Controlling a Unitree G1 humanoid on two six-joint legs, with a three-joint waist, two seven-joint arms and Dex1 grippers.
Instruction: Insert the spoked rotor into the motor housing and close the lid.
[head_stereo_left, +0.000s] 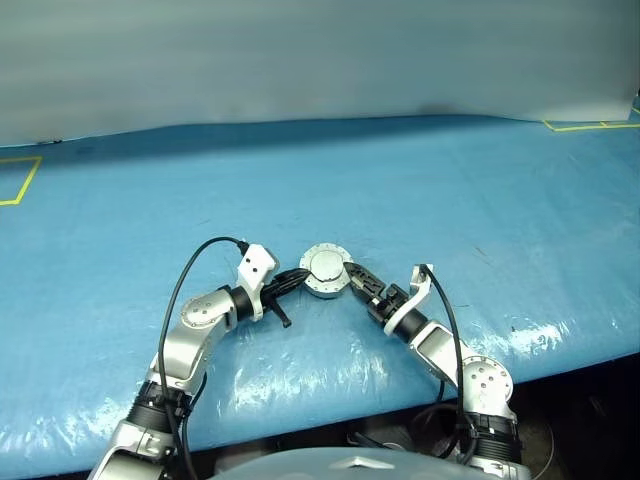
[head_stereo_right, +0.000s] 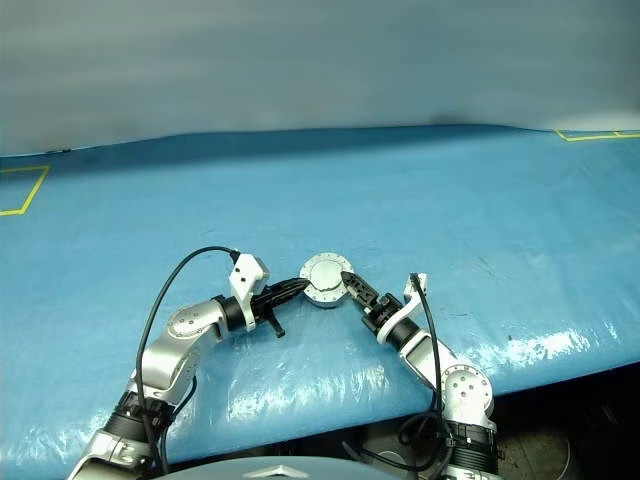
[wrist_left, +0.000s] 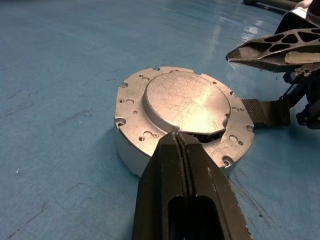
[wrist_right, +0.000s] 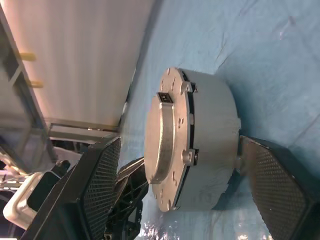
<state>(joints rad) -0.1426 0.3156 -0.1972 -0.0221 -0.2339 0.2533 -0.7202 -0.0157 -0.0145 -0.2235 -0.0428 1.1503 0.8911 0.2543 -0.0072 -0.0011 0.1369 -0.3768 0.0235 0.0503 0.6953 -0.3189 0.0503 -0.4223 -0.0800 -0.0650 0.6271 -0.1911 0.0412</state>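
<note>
The motor housing (head_stereo_left: 322, 291) stands on the blue table with the lid (head_stereo_left: 325, 265) lying flat on top, plain grey face up. My left gripper (wrist_left: 178, 135) is shut, and its tips rest against the lid's flange (wrist_left: 225, 150) on the housing's left side. My right gripper (head_stereo_left: 353, 280) is open at the housing's right side. One of its fingers (wrist_left: 270, 47) hovers above lid level, and the other finger (wrist_left: 260, 112) sits low by the housing wall (wrist_right: 212, 140). The spoked rotor is out of view.
A blue plastic sheet (head_stereo_left: 450, 200) covers the table, whose front edge (head_stereo_left: 560, 365) runs just before my arms. Yellow tape marks lie at the far left (head_stereo_left: 20, 180) and far right (head_stereo_left: 590, 125). A grey wall (head_stereo_left: 300, 50) stands behind.
</note>
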